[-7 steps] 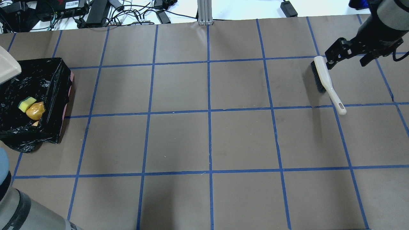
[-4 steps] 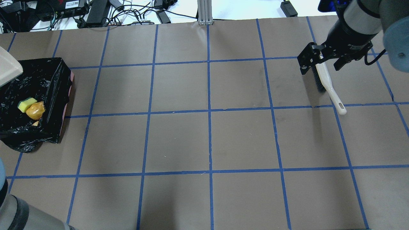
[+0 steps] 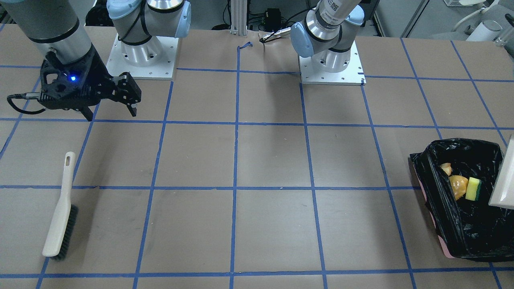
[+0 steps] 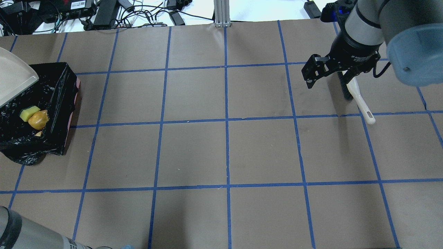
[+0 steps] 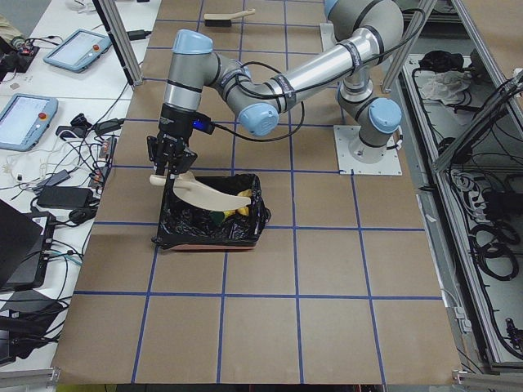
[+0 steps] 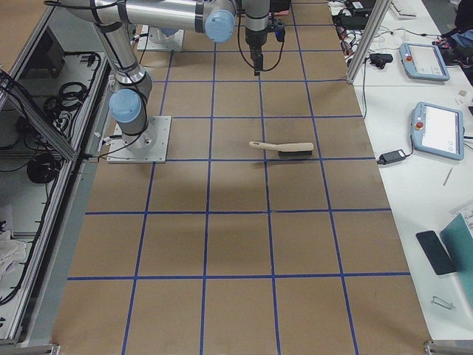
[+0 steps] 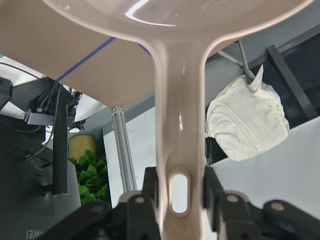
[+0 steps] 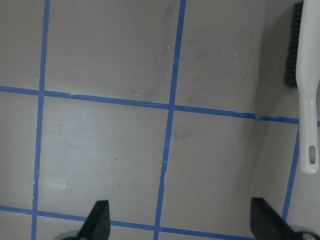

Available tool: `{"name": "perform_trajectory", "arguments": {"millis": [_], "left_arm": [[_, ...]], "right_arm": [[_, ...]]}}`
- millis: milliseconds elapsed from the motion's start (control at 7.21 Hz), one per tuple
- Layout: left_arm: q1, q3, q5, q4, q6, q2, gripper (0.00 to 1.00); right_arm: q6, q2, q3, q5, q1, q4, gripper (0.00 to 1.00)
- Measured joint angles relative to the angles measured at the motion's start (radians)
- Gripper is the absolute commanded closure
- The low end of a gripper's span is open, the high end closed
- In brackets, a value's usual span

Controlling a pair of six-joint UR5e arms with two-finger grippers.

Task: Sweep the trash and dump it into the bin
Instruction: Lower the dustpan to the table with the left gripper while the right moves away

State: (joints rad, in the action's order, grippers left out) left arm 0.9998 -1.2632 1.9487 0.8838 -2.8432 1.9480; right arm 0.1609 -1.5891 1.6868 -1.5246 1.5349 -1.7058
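The bin (image 4: 60,100), lined with black plastic, stands at the table's left end; it also shows in the front view (image 3: 461,233). In it lie the orange lump (image 4: 37,119), the yellow sponge (image 4: 28,112) and a pale peel slice (image 3: 445,168). My left gripper (image 7: 180,195) is shut on the handle of the beige dustpan (image 4: 14,79), which hangs tilted over the bin. My right gripper (image 4: 327,77) is open and empty, above the table just beside the cream brush (image 4: 361,103), not touching it.
The brush (image 3: 60,212) lies flat on the brown paper with its bristles toward the bin's end of the table. Cables and power bricks (image 4: 104,14) lie past the table's far edge. A metal post (image 4: 221,14) stands at the far middle.
My right gripper has moved left across the brush and now hangs to its left. The dustpan has shifted further into view over the bin.
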Motion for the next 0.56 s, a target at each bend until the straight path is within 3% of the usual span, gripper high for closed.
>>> {"name": "perform_trajectory", "arguments": {"millis": [416, 555], "left_arm": [[0.017, 0.046, -0.265, 0.291, 0.258, -0.019, 1.00], [0.056, 0.046, -0.303, 0.352, 0.392, -0.015, 1.00]], "right_arm": [[0.009, 0.012, 0.001, -0.059, 0.031, 0.058, 0.00], [0.007, 0.013, -0.002, -0.060, 0.032, 0.068, 0.00]]}}
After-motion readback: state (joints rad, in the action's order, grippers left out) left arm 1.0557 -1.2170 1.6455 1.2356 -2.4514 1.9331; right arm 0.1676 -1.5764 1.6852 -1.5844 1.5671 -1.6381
